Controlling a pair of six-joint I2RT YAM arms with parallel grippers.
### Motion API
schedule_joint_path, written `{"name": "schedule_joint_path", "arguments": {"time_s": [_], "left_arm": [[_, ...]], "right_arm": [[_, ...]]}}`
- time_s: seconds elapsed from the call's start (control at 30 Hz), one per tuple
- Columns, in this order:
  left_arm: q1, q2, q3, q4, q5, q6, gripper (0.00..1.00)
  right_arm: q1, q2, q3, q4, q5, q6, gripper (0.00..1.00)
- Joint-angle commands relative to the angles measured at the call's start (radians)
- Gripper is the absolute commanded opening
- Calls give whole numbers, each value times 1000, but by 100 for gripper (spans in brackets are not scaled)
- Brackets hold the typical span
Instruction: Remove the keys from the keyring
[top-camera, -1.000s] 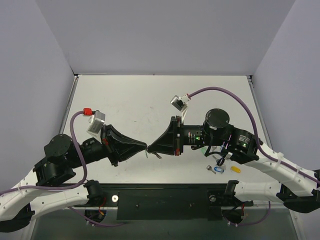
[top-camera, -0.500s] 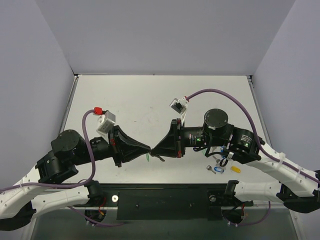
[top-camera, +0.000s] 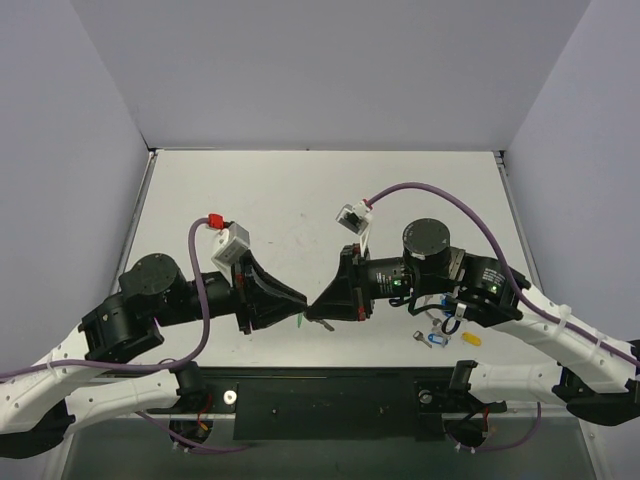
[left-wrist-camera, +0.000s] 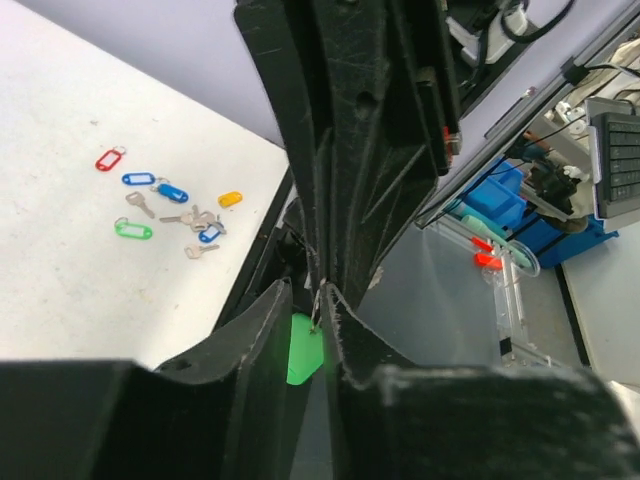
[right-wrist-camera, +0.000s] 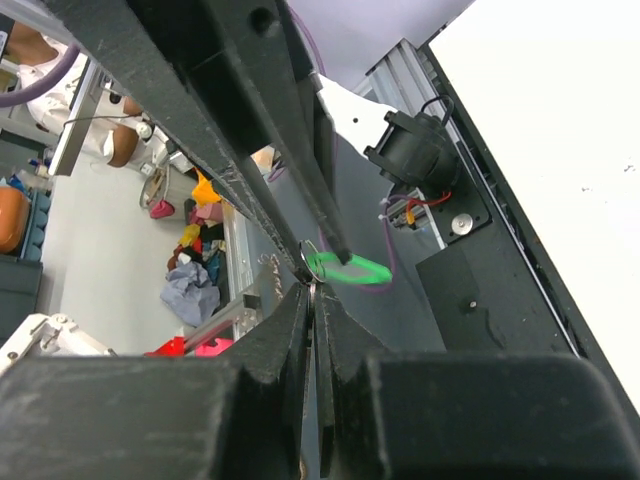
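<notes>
My left gripper (top-camera: 304, 299) and right gripper (top-camera: 316, 304) meet tip to tip above the table's near middle. The thin silver keyring (right-wrist-camera: 311, 256) sits between the left fingertips (left-wrist-camera: 284, 292), which stand a narrow gap apart around it; its wire also shows in the left wrist view (left-wrist-camera: 318, 306). The green key (top-camera: 298, 318) tag hangs from the ring just below the tips, seen in the left wrist view (left-wrist-camera: 303, 352) and the right wrist view (right-wrist-camera: 352, 268). My right gripper (right-wrist-camera: 314, 290) is shut on a thin silver blade, the bare silver key (top-camera: 322, 320).
A loose heap of other keys and coloured tags (top-camera: 436, 334) lies beside the right arm, with a yellow tag (top-camera: 470, 339) next to it; it also shows in the left wrist view (left-wrist-camera: 170, 200). The black base rail (top-camera: 330, 395) runs along the near edge.
My left arm has swung right and forward, sinking slightly. The meeting point of the two grippers has shifted slightly right and nearer. The right one stays closed at the ring; the left one has begun to open.
</notes>
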Motion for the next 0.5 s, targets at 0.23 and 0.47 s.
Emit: {"name": "schedule_joint_path", "arguments": {"time_s": [0.23, 0.47], "left_arm": [[-8, -73, -60, 38, -168, -38, 67], [-8, -202, -109, 133, -177, -69, 67]], "right_arm": [[19, 32, 40, 238, 17, 5, 0], [19, 40, 35, 261, 30, 18, 0]]}}
